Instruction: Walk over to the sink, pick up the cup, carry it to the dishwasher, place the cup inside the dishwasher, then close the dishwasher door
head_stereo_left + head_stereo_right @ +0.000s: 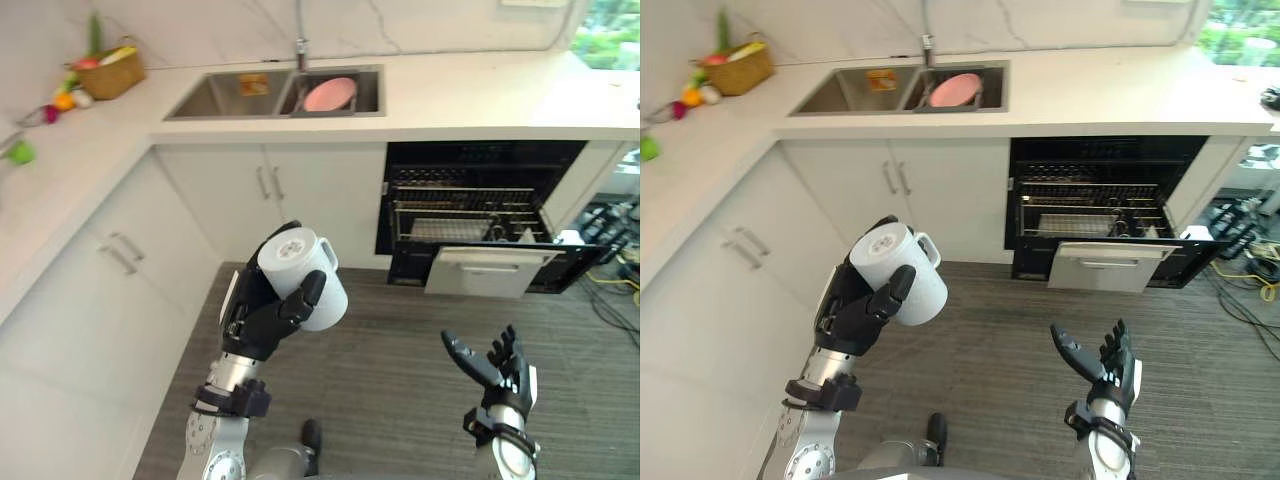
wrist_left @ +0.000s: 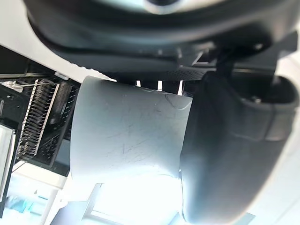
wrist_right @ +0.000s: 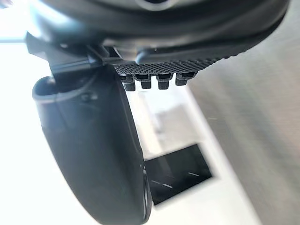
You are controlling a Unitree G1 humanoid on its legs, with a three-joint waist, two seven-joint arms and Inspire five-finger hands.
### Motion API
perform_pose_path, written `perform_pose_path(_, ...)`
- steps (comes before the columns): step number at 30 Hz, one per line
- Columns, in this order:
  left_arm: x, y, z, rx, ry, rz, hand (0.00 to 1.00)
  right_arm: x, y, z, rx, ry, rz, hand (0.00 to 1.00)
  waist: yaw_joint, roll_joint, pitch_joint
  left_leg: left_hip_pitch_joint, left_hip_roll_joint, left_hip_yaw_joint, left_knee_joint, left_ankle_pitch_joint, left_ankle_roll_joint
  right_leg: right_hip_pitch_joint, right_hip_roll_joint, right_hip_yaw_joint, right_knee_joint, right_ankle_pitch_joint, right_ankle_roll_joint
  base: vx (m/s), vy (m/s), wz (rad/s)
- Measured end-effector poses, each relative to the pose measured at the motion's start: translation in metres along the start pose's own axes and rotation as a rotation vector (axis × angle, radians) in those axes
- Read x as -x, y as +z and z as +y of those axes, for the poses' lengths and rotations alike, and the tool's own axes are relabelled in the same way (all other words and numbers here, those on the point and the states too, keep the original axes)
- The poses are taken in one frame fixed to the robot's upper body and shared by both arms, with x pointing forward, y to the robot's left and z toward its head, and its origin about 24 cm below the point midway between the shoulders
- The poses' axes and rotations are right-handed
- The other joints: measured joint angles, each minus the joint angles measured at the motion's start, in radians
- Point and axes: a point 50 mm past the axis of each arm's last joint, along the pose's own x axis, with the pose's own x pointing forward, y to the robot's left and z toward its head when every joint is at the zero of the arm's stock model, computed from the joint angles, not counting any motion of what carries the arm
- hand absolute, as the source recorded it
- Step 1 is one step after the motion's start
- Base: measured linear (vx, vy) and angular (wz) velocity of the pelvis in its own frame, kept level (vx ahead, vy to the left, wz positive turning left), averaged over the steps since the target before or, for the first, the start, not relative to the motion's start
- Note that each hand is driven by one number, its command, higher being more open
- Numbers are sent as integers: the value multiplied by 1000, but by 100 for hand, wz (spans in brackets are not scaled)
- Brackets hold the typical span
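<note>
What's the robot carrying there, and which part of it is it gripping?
Its left hand grips a white cup round its body, thumb across the side. The right hand is open and empty.

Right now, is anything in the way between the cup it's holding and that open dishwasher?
Nothing visible does. The left hand holds the cup over bare floor, and the dishwasher stands open ahead to the right, its door down. The open right hand sits nearer the robot, off that line.
</note>
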Motion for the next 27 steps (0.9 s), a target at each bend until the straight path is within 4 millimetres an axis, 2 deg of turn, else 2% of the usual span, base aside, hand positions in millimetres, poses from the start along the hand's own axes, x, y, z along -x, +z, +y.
perform_pose_path(1, 2, -6, 5, 8, 28, 22, 0, 0, 1, 0, 13, 17, -7, 100, -5, 11, -5, 21, 8, -8, 39, -40, 0, -36, -58, -27, 120, -46, 5, 520, -37, -69)
perform_pose_path(2, 4, -8, 7, 12, 41, 30, 0, 1, 1, -1, 18, 22, -9, 100, -6, 17, -5, 43, 15, -7, 45, -54, -1, -52, -94, -38, 170, -60, 15, 422, 8, -90)
perform_pose_path(3, 4, -12, 9, 28, 55, 38, 0, 6, 2, -7, 30, 23, -15, 100, -16, 31, -9, 83, 28, 0, 61, -88, -5, -91, -165, -57, 246, -64, 38, 284, 21, -66)
perform_pose_path(4, 2, -11, 9, 32, 44, 28, 0, 9, 6, -12, 24, 17, -39, 100, -32, 26, -7, 98, 26, 20, 104, -137, -17, -113, -217, -73, 263, 39, 78, 329, 76, -46)
perform_pose_path(5, -2, -5, 9, 8, -1, 13, 0, 15, 8, -19, 10, -14, -60, 100, -43, 4, 8, 122, 23, 56, 140, -204, -25, -144, -240, -88, 346, 153, 118, 313, 52, -18)
perform_pose_path(6, -5, -2, 9, -8, -36, 10, 0, 20, 8, -30, 10, -62, -57, 100, -52, -23, 15, 184, 22, 70, 124, -244, -41, -189, -285, -164, 493, 244, 52, 368, -11, -26)
perform_pose_path(7, -1, -4, 9, -4, -27, 24, 0, 20, 12, -46, 44, -97, -67, 100, -65, -5, 7, 243, 38, 72, 86, -254, -48, -237, -315, -242, 573, 429, -3, 307, -81, -25)
perform_pose_path(8, 0, -6, 8, 2, -23, 25, 0, 22, 14, -54, 65, -114, -73, 100, -74, 21, 1, 265, 63, 70, 61, -254, -49, -261, -314, -266, 599, 489, -9, 370, -124, -37)
perform_pose_path(9, -1, 0, 10, -11, -11, -11, 0, 21, 23, -57, 96, -103, -103, 100, -79, 45, -8, 285, 93, 85, 26, -253, -49, -347, -306, -286, 656, 261, 28, 366, -145, -48)
perform_pose_path(10, -3, 7, 15, -28, 20, -58, 0, 19, 31, -51, 104, -56, -136, 100, -82, 54, 0, 292, 123, 92, 4, -253, -49, -432, -285, -300, 606, 122, 45, 301, -133, -60)
perform_pose_path(11, -5, 10, 18, -36, 35, -75, 0, 19, 35, -46, 105, -28, -152, 100, -82, 57, 10, 298, 141, 94, -3, -254, -51, -464, -268, -312, 547, 80, 59, 227, -169, -60)
perform_pose_path(12, -7, 12, 22, -41, 57, -88, 0, 19, 39, -42, 119, 5, -172, 100, -81, 64, 21, 310, 174, 101, -2, -262, -62, -490, -240, -332, 416, 50, 80, 253, -194, -47)
perform_pose_path(13, -7, 12, 25, -41, 79, -90, 0, 22, 45, -37, 135, 40, -193, 100, -79, 58, 21, 320, 198, 115, 31, -308, -120, -464, -222, -353, 117, 99, 94, 413, -292, -40)
perform_pose_path(14, -8, 7, 25, -24, 92, -79, 0, 23, 53, -37, 154, 62, -218, 100, -82, 82, 43, 351, 244, 100, 78, -379, -152, -386, -190, -392, -16, 184, 17, 379, -240, -22)
perform_pose_path(15, -7, 3, 24, -12, 97, -59, 0, 23, 53, -38, 161, 65, -212, 100, -83, 84, 43, 360, 252, 95, 80, -382, -150, -368, -178, -395, -26, 182, 11, 386, -219, -17)
perform_pose_path(18, -5, -2, 20, 1, 83, -32, 0, 18, 58, -34, 166, 87, -235, 100, -75, 85, 42, 341, 221, 87, 54, -377, -144, -316, -176, -389, -48, 171, -4, 187, -124, -3)
perform_pose_path(19, -6, -2, 20, 0, 80, -37, 0, 18, 59, -32, 162, 91, -238, 100, -70, 92, 39, 315, 221, 89, 52, -329, -128, -302, -171, -401, -50, 160, 0, 61, -49, 10)
perform_pose_path(20, -5, -1, 20, -3, 80, -39, 0, 18, 58, -31, 158, 93, -236, 100, -58, 87, 36, 310, 221, 95, 81, -337, -136, -293, -174, -398, -49, 147, 2, 98, -61, 14)
perform_pose_path(21, -4, -1, 20, -2, 84, -39, 0, 20, 59, -30, 156, 101, -234, 100, -48, 90, 38, 295, 221, 102, 148, -360, -138, -273, -178, -401, -56, 109, 14, 57, -5, 29)
perform_pose_path(22, -2, -2, 19, 0, 87, -32, 0, 22, 56, -27, 146, 109, -221, 100, -47, 85, 45, 233, 223, 116, 314, -369, -147, -245, -194, -419, -65, 87, 18, 50, 0, 38)
perform_pose_path(23, 0, -3, 18, 1, 88, -27, 0, 25, 56, -26, 145, 112, -216, 100, -45, 86, 46, 183, 235, 122, 420, -361, -149, -234, -198, -425, -70, 85, 20, 20, 17, 39)
perform_pose_path(24, 4, -3, 13, 9, 83, -29, 0, 31, 60, -24, 151, 126, -225, 100, -32, 98, 50, 83, 274, 143, 622, -330, -164, -215, -193, -433, -74, 76, 20, 85, 71, 27)
perform_pose_path(25, 6, -2, 8, 10, 64, -40, 0, 33, 62, -20, 146, 145, -235, 100, -26, 112, 48, 18, 327, 183, 757, -317, -168, -182, -193, -450, -85, 72, 15, 83, 73, 21)
perform_pose_path(26, 6, -2, 8, 9, 58, -40, 0, 33, 62, -20, 145, 146, -236, 100, -25, 112, 48, 14, 337, 196, 758, -321, -162, -175, -194, -452, -89, 72, 16, 146, 115, 15)
perform_pose_path(27, 6, -1, 7, 5, 42, -46, 0, 29, 66, -17, 138, 152, -253, 100, -21, 109, 47, 10, 365, 249, 696, -342, -130, -157, -209, -450, -100, 73, 23, 145, 120, 3)
